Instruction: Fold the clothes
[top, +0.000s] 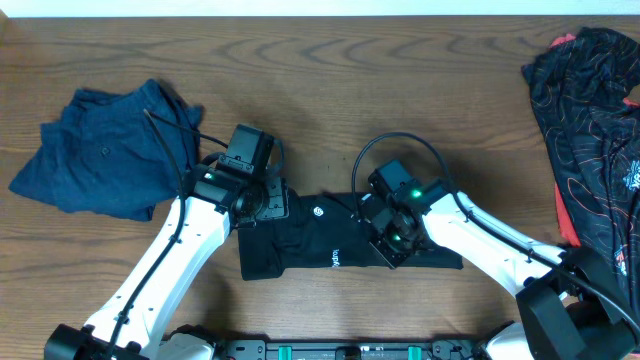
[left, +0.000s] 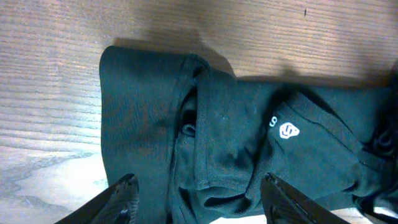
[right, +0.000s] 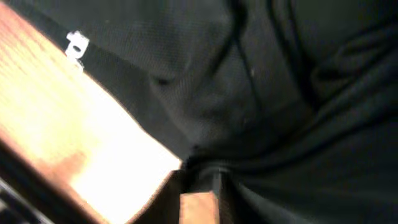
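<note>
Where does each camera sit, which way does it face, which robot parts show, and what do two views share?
Overhead: above the table, looking straight down on the black shirt; both arms, left claw and right claw show.
Left wrist: on the left arm, looking down at the shirt's folded edge; its two fingers show, apart.
Right wrist: on the right arm, very close to shirt and bare wood; its claw barely shows.
Shared: overhead and left wrist both show the white hexagon logo.
</note>
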